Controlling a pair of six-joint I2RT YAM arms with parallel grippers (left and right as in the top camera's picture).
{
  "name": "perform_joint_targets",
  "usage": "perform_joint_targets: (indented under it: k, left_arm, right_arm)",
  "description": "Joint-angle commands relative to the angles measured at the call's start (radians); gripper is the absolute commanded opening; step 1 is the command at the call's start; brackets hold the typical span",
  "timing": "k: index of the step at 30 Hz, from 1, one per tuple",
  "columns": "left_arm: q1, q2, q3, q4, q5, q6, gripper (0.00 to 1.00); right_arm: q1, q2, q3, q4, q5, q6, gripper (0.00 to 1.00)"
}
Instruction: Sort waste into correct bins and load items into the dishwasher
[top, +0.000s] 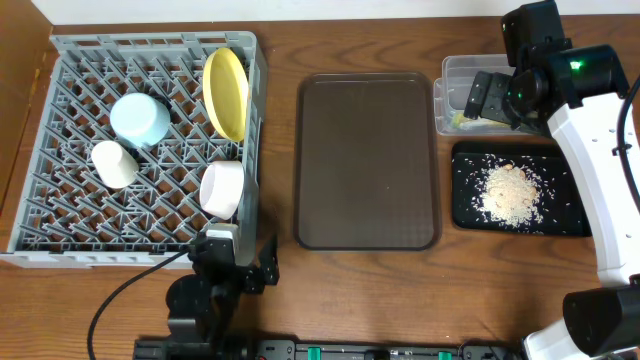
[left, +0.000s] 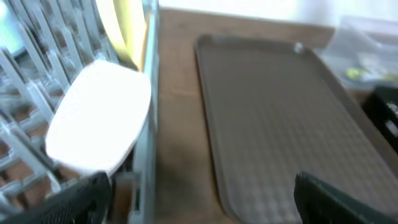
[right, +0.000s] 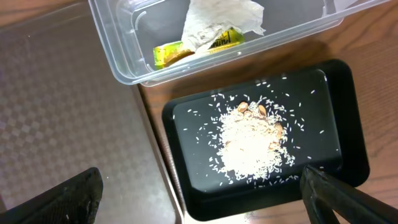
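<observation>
My left gripper (left: 205, 208), jaws spread, is hovering at the rack (top: 150, 42) corner, the white bowl (left: 99, 124) just ahead. My right gripper (right: 200, 204), spread too, is hanging over the clear tub, near rice (right: 252, 146) in the black tray (right: 339, 112); wrapper (right: 168, 55) and paper (right: 217, 22) are lying in the clear tub (right: 124, 62).

The desk (top: 275, 60) holds one grey dish rack (top: 130, 42), and the crockery comes to four pieces: one yellow plate (top: 226, 92), two bowls, namely one light blue bowl (top: 140, 118) and one white bowl (top: 222, 188), and one cream cup (top: 114, 164). Flat or boxy containers number three: one brown serving tray (top: 366, 160), one clear tub (right: 124, 62) and one black tray (top: 465, 190). The waste counts as one yellow wrapper (right: 171, 53), one white paper piece (right: 217, 22) and a single heap of rice scraps (right: 249, 146) ringed by scattered grains too many and too small to count, and there are two pincers, the left pincer (left: 205, 205) and the right pincer (right: 202, 205).
</observation>
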Motion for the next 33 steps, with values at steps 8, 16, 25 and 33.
perform_joint_targets:
  k: [8,16,25,33]
  left_arm:
    - [-0.002,-0.028,-0.243,0.467,-0.066,0.017,0.95]
    - [-0.002,-0.028,-0.275,0.502,-0.075,0.055,0.95]
    - [0.017,-0.028,-0.275,0.498,-0.114,0.054,0.95]
    - [0.019,-0.026,-0.275,0.498,-0.114,0.054,0.95]
  right_arm:
    - [-0.016,-0.010,0.004,0.000,0.010,0.007,0.99]
    - [-0.016,-0.010,0.004,0.000,0.010,0.007,0.99]
    - [-0.016,-0.010,0.004,0.000,0.010,0.007,0.99]
    - [-0.016,-0.010,0.004,0.000,0.010,0.008,0.99]
